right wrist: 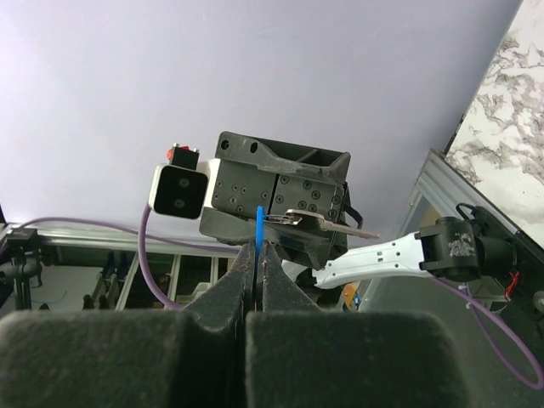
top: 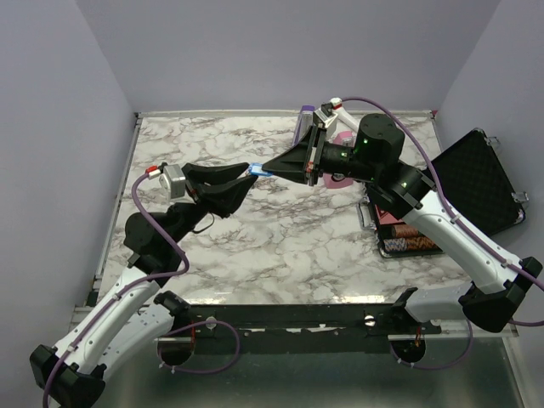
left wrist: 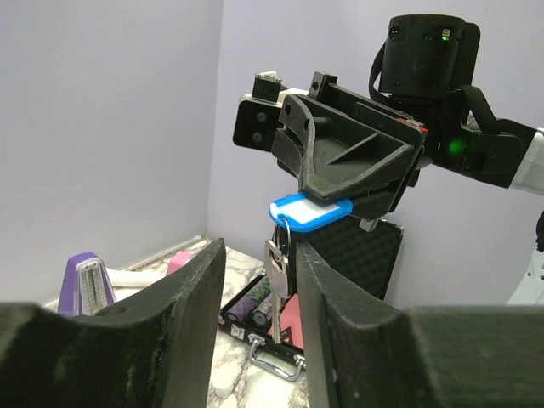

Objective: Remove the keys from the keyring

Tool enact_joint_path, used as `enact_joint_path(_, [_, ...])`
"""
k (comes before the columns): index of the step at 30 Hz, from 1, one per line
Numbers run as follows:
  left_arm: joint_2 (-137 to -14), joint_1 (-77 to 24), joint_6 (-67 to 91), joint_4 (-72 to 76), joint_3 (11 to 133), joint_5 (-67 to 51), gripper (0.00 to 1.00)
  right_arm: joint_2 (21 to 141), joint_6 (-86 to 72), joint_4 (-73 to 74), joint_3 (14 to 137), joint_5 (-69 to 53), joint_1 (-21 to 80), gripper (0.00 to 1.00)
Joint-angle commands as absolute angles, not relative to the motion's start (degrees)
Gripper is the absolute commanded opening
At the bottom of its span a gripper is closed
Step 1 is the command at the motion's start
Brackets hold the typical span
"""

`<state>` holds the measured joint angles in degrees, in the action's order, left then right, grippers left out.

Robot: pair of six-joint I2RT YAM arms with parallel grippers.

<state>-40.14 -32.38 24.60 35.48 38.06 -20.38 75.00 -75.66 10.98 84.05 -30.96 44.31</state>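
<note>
Above the middle of the marble table (top: pixel 280 255), well clear of its surface, the two grippers are found tip to tip.

- Right gripper (right wrist: pixel 257 255): its jaws are pressed fully together, and the blue tag (left wrist: pixel 310 211) is pinched flat between them. From the right wrist the tag is seen edge-on, as a thin blue sliver standing out past the fingertips.
- Keyring (left wrist: pixel 283 228): a small metal loop, threaded through one end of the tag and hung just below it.
- Keys (left wrist: pixel 275 270): pale metal, suspended from the keyring and hung down into the gap between the left fingers (left wrist: pixel 183 323). They are placed nearer one finger than the other; whether that finger is touched cannot be told.
- Left gripper (top: pixel 242 181): its jaws are held partly apart and nothing is clamped between them. It is pointed at the right gripper from the left, with its fingertips just beside the tag.
- Purple metronome (top: pixel 304 126): stood upright near the far edge of the table, behind the right gripper.
- Pink metronome (top: pixel 344 136): set just beside the purple one and largely hidden by the right arm.
- Black case (top: pixel 476 178): lies open at the right edge of the table, its foam-lined lid laid back past the edge.
- Poker chips (top: pixel 408 245): kept in rows in the tray of the case, close by the right arm.
</note>
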Motion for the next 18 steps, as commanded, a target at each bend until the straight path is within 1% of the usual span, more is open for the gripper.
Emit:
enact_joint_path(1, [-40.78, -32.87, 23.82, 35.77, 40.34, -20.57, 0.44, 74.62, -76.38, 8.62, 83.85, -32.52, 44.82, 0.01])
enact_joint_path(5, [-41.04, -32.96, 23.55, 35.33, 40.61, -20.74, 0.35, 74.79, -76.46, 8.44, 83.93, -32.52, 44.65, 0.01])
enact_joint_path(9, [-41.04, -32.96, 23.47, 35.42, 40.43, -20.66, 0.33, 74.88, -76.38, 8.17, 84.2, -32.61, 44.82, 0.01])
enact_joint_path(14, [-40.96, -32.96, 22.77, 34.28, 41.3, -20.74, 0.19, 75.15, -76.38, 8.17, 84.11, -32.78, 44.82, 0.01])
enact_joint_path(18, [-40.96, -33.13, 22.24, 33.22, 42.45, -21.18, 0.13, 75.15, -76.46, 8.17, 83.5, -32.87, 44.74, 0.01])
